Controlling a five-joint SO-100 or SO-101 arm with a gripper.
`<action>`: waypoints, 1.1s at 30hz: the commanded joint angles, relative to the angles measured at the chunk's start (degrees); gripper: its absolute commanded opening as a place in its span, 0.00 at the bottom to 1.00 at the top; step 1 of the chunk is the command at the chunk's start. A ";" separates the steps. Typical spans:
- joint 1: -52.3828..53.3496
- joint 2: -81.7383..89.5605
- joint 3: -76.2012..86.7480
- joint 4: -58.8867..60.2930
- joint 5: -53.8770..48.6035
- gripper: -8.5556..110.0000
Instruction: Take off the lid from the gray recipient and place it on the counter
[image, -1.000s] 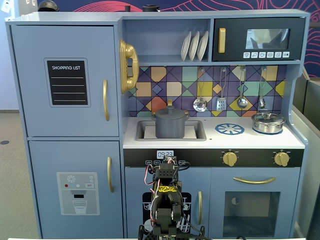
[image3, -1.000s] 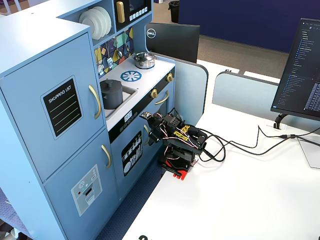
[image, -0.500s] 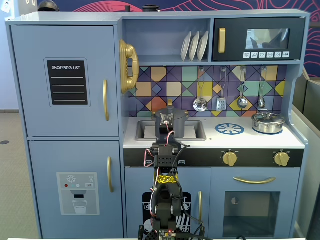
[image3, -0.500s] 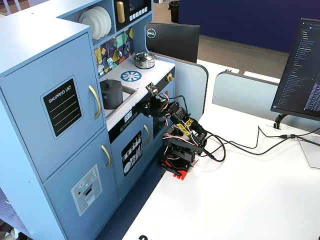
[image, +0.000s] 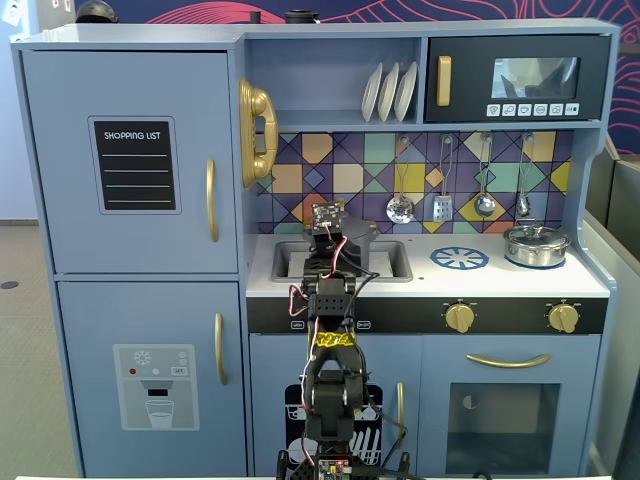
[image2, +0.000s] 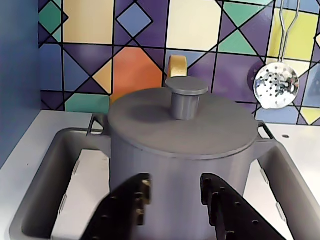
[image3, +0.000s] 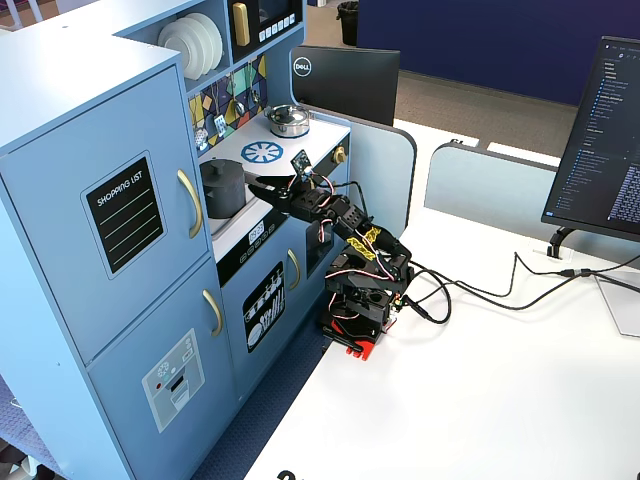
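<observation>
Item: tall cylindrical matte dark gray pot (image2: 175, 170) with two small side handles, standing in the recessed gray sink basin (image2: 47, 185) of the blue toy kitchen. Round, slightly domed dark gray lid (image2: 182, 125) with a short center knob, seated on the pot's rim. Flat white counter (image: 500, 277) with a blue-and-white round burner print (image: 459, 258), to the right of the sink in a fixed view; a shorter shiny silver pot (image: 536, 245) stands on its far right. Black two-finger gripper (image2: 172, 192), fingers apart, just in front of the gray pot's wall in the wrist view, below lid level; contact cannot be told. Slotted silver ladle (image2: 276, 86) hanging on the coloured tile backsplash, right of the pot.
</observation>
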 joint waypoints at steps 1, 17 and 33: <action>0.26 -2.81 -4.57 -3.16 1.32 0.14; 2.64 -16.17 -9.14 -14.85 4.92 0.23; 3.69 -25.93 -14.24 -17.75 4.92 0.21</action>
